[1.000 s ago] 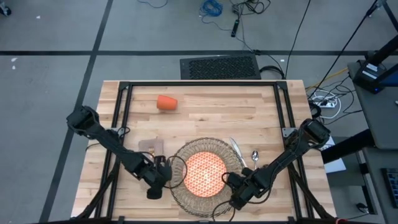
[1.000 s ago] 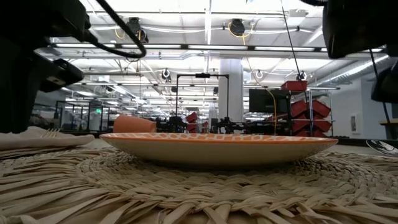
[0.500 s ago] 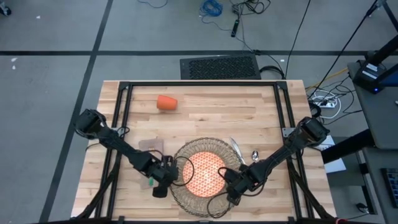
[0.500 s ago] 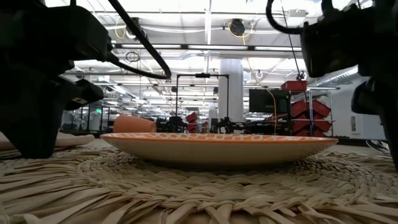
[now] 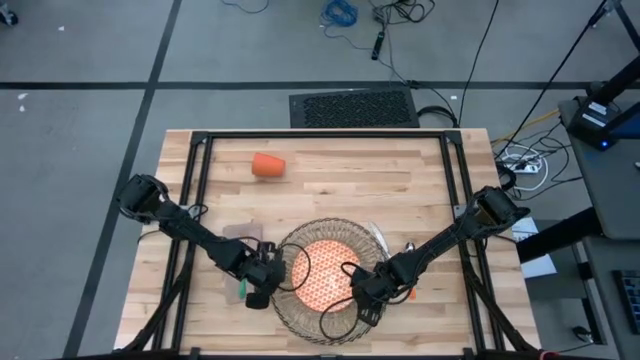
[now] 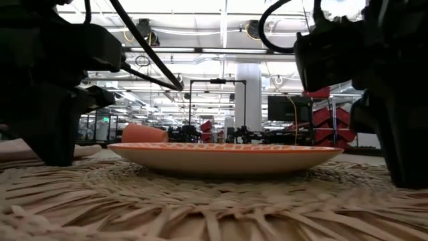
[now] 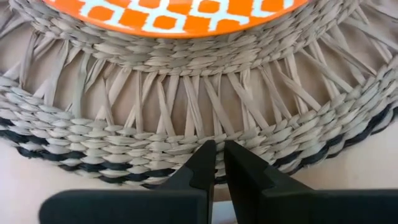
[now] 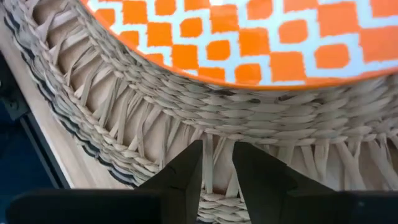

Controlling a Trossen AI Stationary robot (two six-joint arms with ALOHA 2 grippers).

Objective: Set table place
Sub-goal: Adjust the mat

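High view: I see the wicker placemat (image 5: 327,277) near the front edge of the table (image 5: 420,180), with the orange-patterned plate (image 5: 325,278) centred on it. The left gripper (image 5: 262,290) sits at the mat's left rim; the right gripper (image 5: 362,298) sits on its front-right rim. The two flank the plate from opposite sides, each about equally near it. The orange cup (image 5: 268,165) lies on its side well apart toward the back left, its long axis running roughly left-right, nearer the left arm's side. A green-handled piece (image 5: 241,291) shows just beside the left gripper, partly hidden, on the beige napkin (image 5: 240,234).

Low view: plate (image 6: 224,156) rests flat on the mat (image 6: 200,207); cup (image 6: 144,133) is visible far behind it. Dark gripper bodies stand on either side, down at mat level.

Left wrist view: left gripper (image 7: 218,163) has its fingers nearly closed, only a thin slit between them, nothing visibly in it. The tips point at the mat's woven rim (image 7: 186,124), the plate (image 7: 174,15) lying straight ahead beyond.

Right wrist view: right gripper (image 8: 217,163) is partly open; mat strands (image 8: 214,155) run through the gap, but I cannot tell whether it pinches them. The plate (image 8: 261,43) lies straight ahead of the tips
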